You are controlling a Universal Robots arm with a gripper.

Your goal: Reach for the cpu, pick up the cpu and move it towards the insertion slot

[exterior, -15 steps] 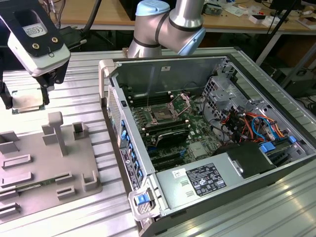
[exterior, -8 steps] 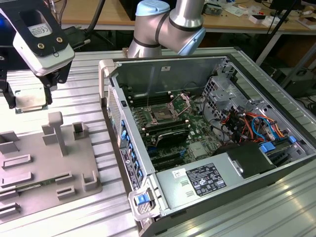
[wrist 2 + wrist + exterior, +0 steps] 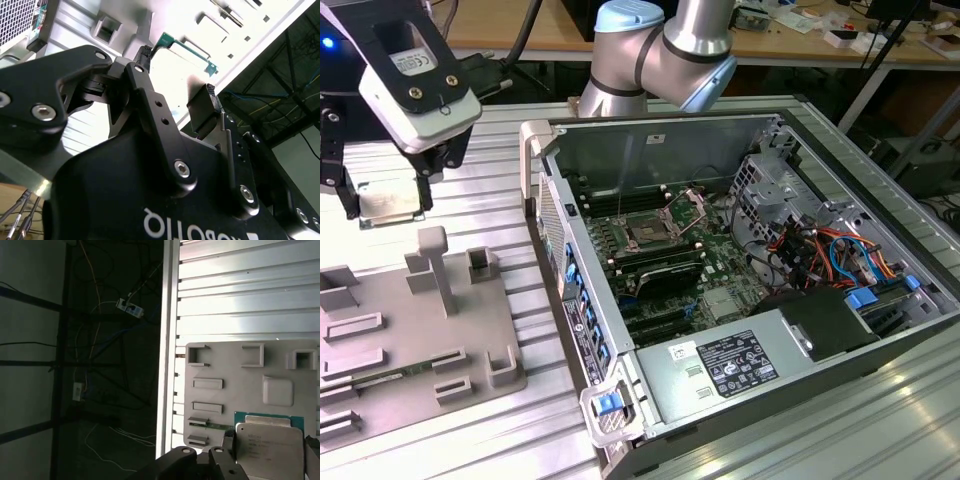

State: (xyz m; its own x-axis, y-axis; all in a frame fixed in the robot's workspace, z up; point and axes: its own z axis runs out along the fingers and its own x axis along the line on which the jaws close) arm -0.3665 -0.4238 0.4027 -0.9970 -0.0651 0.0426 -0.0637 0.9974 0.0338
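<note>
The cpu (image 3: 390, 203), a thin silvery square on a green board, hangs between my gripper's (image 3: 388, 212) two black fingers at the exterior view's far left, lifted above the ribbed metal table. In the first wrist view the cpu (image 3: 270, 442) sits between the gripper's (image 3: 270, 452) fingers and overlaps the edge of the grey tray (image 3: 225, 367) below it. In the second wrist view the gripper (image 3: 177, 70) is shut on the cpu's green edge (image 3: 187, 47). The insertion slot (image 3: 648, 232) lies open inside the computer case, near the exterior view's middle.
The open computer case (image 3: 740, 130) has tall side walls, a power supply (image 3: 730, 365) at its near end and cable bundles (image 3: 820, 250) on the exterior view's right. The grey tray (image 3: 410, 330) carries upright blocks. The table edge (image 3: 167, 340) drops off to a dark floor.
</note>
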